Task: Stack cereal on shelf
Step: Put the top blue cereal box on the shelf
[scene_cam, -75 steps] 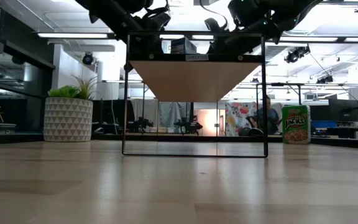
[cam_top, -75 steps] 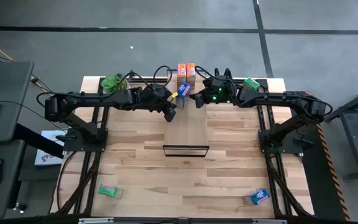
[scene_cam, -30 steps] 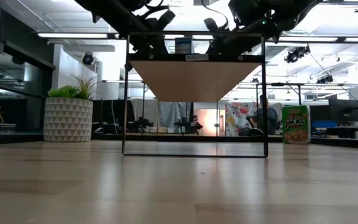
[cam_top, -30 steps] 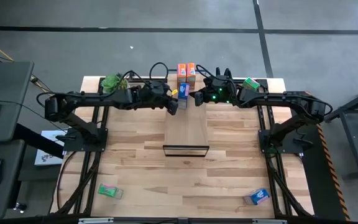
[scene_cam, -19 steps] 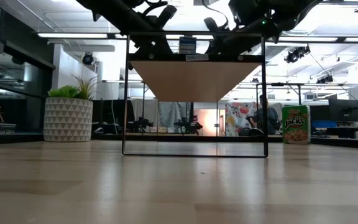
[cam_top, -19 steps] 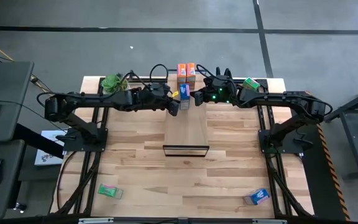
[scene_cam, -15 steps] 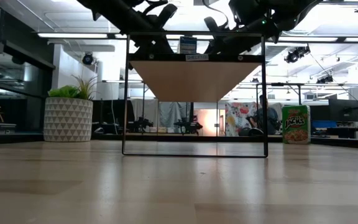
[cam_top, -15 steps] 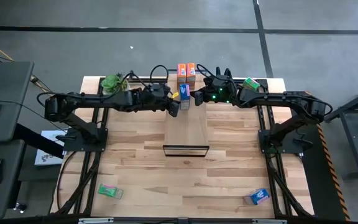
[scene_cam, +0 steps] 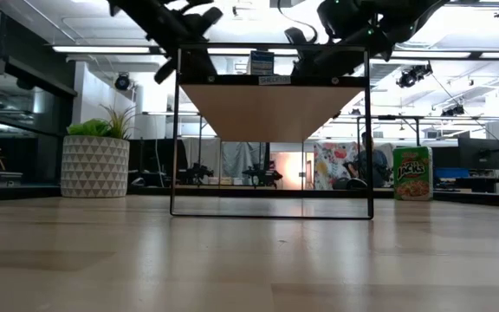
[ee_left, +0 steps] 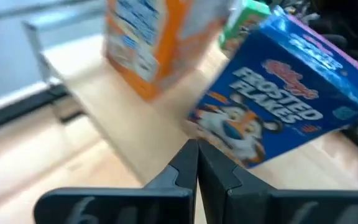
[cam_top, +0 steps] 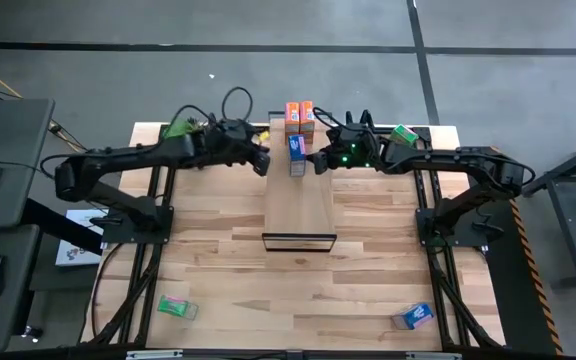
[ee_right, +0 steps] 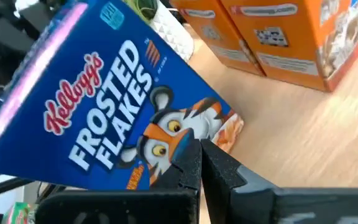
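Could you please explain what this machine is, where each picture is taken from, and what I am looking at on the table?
It is a robot with two dark arms at a wooden table, each ending in a two-finger gripper. One picture looks straight down, one looks level across the tabletop, and two come from cameras on the wrists. In the middle stands a shelf, a light plank on a thin black frame. At its far end stand two orange boxes and a blue cereal box. The left gripper and right gripper are both shut, either side of the blue box; neither holds it. Another blue box and a green box lie near the front, and a potted plant sits at the back.
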### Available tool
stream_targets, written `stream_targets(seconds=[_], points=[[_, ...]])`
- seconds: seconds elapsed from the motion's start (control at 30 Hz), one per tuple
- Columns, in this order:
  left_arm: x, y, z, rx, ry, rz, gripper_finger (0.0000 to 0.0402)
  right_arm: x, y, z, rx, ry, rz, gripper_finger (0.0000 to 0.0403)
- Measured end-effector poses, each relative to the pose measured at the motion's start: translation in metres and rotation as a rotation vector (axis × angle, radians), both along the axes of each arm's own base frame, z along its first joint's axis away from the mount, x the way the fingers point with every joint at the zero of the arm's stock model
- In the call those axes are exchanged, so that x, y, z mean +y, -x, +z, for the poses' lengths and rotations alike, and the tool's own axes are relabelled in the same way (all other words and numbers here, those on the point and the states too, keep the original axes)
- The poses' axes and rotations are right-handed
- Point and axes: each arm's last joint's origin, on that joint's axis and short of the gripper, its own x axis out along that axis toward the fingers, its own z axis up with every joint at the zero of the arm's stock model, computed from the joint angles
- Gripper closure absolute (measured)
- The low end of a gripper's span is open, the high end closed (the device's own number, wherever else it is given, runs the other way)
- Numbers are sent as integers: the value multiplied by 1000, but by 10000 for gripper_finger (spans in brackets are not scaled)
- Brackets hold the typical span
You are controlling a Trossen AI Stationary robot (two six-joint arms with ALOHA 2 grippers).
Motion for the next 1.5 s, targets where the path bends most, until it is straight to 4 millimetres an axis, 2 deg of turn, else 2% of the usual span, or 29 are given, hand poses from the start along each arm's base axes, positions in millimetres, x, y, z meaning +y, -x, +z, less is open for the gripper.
stream_targets(seconds=[0.13,0.27,0.67,1.5], points=[[6,12,10,12,-73,-15,401,7,-3,1,-14,-12,-2,403],[11,14,9,36,-92,-52,401,14,-5,0,-4,-4,-27,403],[11,2,-8,105,-63,-87,401,14,-8,0,-11,4,-83,403],[11,0,-8,105,-83,-101,401,13,-17,-14,-20,-78,-81,403]])
